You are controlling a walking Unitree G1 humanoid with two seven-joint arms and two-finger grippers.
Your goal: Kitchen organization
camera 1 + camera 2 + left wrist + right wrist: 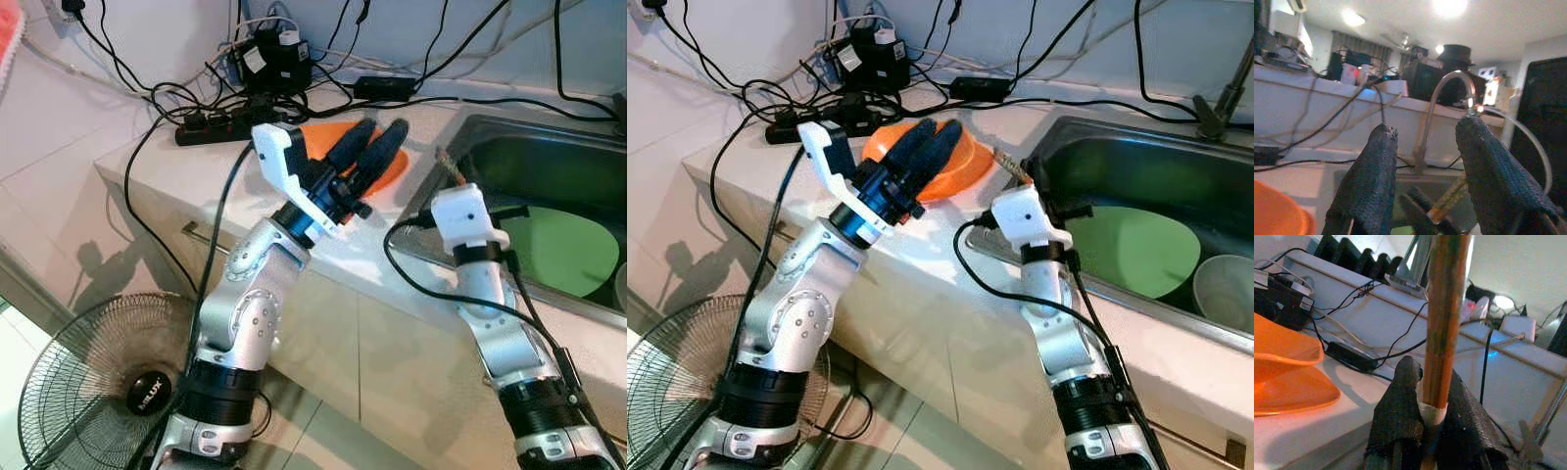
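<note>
Our right tool (1430, 431) grips a wooden stick (1444, 318) upright between its fingers, at the sink's (1097, 147) near corner. Our left tool (377, 147) hovers with fingers spread apart above the orange bowl (960, 166) on the tabletop (921, 255). A green plate (1136, 250) lies in the sink.

A home kitchen: steel sink (1136, 157) set in a white counter (950, 294), faucet (1442, 107) behind.

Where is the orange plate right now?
The orange plate lies on the counter left of the sink, just behind the left gripper and in front of the power strip.
</note>
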